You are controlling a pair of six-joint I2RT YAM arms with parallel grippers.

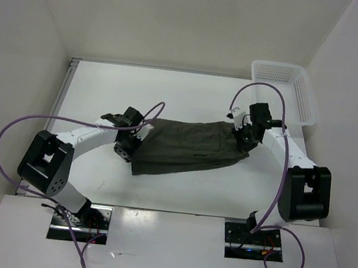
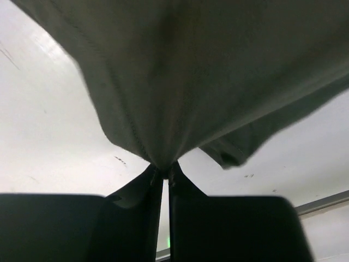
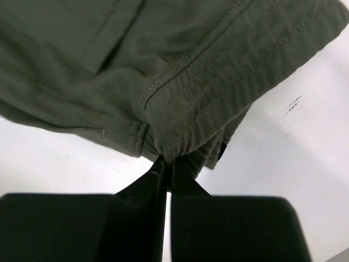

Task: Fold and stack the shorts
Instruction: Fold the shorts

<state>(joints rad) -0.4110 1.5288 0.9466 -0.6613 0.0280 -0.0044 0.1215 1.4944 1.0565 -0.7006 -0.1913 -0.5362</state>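
Observation:
The dark olive-green shorts [image 1: 190,150] lie stretched across the middle of the white table, folded over lengthwise. My left gripper [image 1: 141,131] is shut on their left end; in the left wrist view the fabric [image 2: 207,76] bunches into the closed fingertips [image 2: 165,172] and hangs above the table. My right gripper [image 1: 242,132] is shut on the right end; in the right wrist view the ribbed waistband [image 3: 218,93] is pinched at the fingertips [image 3: 167,164].
A white mesh basket [image 1: 285,89] stands at the back right corner, just behind my right arm. The table's left edge [image 1: 64,94] has a metal rail. White walls enclose the table.

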